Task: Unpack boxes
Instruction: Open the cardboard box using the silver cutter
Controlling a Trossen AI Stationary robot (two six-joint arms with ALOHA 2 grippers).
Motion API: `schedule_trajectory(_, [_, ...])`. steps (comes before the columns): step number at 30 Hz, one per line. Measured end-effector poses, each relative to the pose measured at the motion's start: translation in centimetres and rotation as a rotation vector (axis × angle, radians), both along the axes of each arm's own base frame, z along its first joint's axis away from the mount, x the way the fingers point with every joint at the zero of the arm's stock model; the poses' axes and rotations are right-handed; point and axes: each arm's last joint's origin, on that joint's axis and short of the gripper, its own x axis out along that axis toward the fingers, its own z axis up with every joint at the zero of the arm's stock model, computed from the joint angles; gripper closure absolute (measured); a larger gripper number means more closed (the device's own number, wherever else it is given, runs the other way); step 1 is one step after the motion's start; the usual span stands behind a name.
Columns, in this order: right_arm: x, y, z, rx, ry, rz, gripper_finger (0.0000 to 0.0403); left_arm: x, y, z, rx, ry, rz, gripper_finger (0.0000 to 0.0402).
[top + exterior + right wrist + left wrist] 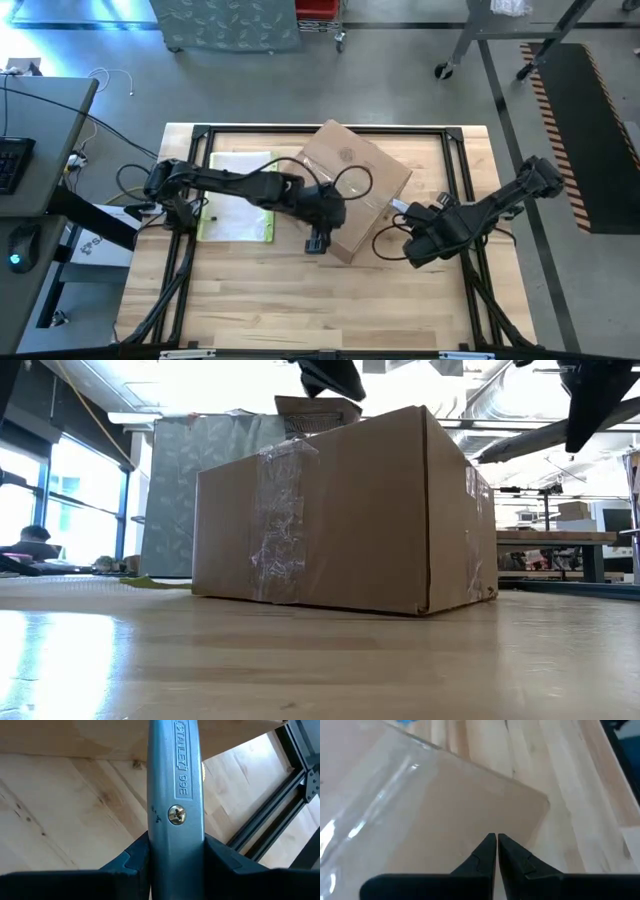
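The brown cardboard box [352,183] stands on its bottom in the middle of the table, closed, with clear tape [281,520] down its side and across its top [380,805]. My left gripper [317,243] is shut and hangs over the box's near left corner [540,802]; whether its tips [496,838] touch the top I cannot tell. My right gripper [412,216] is just off the box's right side, shut on a grey metal utility knife [176,795]. In the low view both grippers, left [332,378] and right [592,400], show above the box [340,510]. My right gripper pinches the utility knife's grey metal body [175,840] between its two fingers [135,860], one on each narrow edge. The knife runs on ahead along the fingers, slanting down toward the box's upper right edge. It is lifted clear of the table; its front end is out of the picture.
A flat clear sleeve with a yellow-green edge and white paper [240,196] lies on the table left of the box. Black frame rails [462,165] run along the table's edges. Bare wood [300,300] lies near the front edge. A desk with a keyboard [12,165] stands beyond the left edge.
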Motion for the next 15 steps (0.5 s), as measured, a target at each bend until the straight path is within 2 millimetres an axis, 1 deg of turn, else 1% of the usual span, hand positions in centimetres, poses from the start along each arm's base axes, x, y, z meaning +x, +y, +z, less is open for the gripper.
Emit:
schedule_trajectory(3, [0.0,0.0,0.0,0.008,-0.005,-0.015,0.0298,-0.3,-0.7,-0.4,0.005,0.036,0.001,0.0401])
schedule_trajectory(8, [0.1,-0.1,0.0,0.005,-0.011,-0.030,0.0298,-0.6,-1.2,-1.8,0.024,0.081,0.031,0.0401])
schedule_trajectory(15, [0.1,-0.3,0.0,0.010,-0.006,-0.037,0.0298,-0.7,-1.6,-2.0,0.033,0.077,0.043,0.0401])
